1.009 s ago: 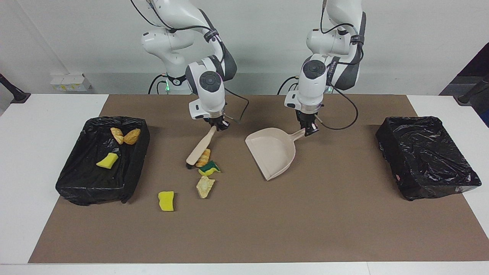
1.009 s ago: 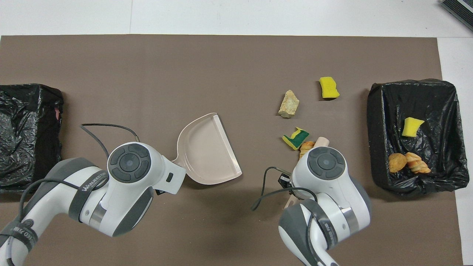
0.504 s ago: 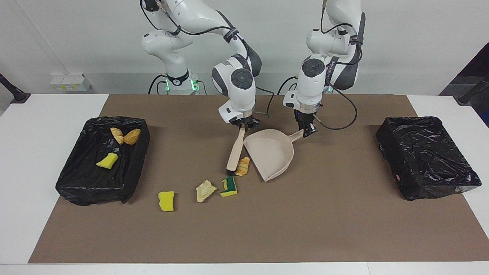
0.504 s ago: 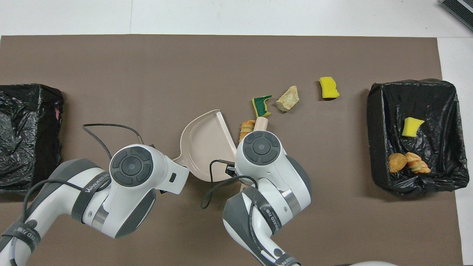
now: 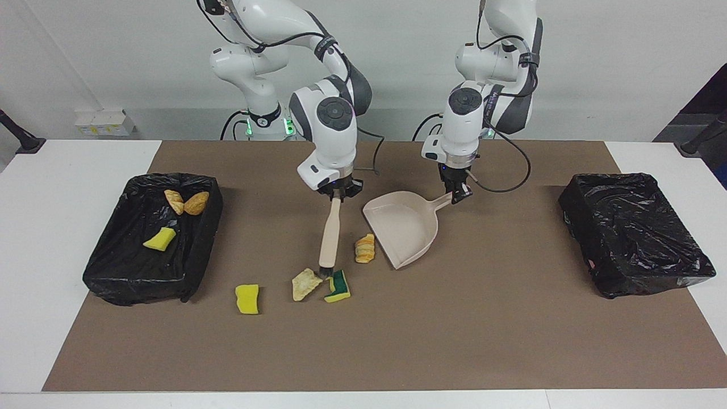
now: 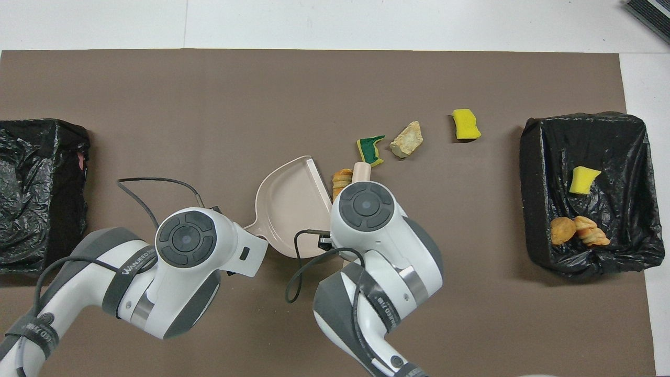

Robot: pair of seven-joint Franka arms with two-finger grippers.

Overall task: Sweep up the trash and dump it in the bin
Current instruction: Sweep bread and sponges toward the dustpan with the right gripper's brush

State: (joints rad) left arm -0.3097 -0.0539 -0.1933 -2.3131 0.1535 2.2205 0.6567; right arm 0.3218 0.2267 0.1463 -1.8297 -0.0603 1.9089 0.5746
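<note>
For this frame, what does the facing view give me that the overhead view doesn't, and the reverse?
Facing view only: the right gripper shut on the brush handle, the left gripper shut on the dustpan handle, bristles down by the green-yellow sponge.

Overhead view only: nothing extra; the arms' wrists cover both grips.

Both: four scraps on the mat, three more in the bin at the right arm's end.

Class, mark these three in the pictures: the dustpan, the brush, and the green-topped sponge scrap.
dustpan (image 5: 404, 230), facing view, on its flat scoop.
brush (image 5: 330, 233), facing view, middle of its handle.
green-topped sponge scrap (image 6: 370, 150), overhead view, on its green face.
</note>
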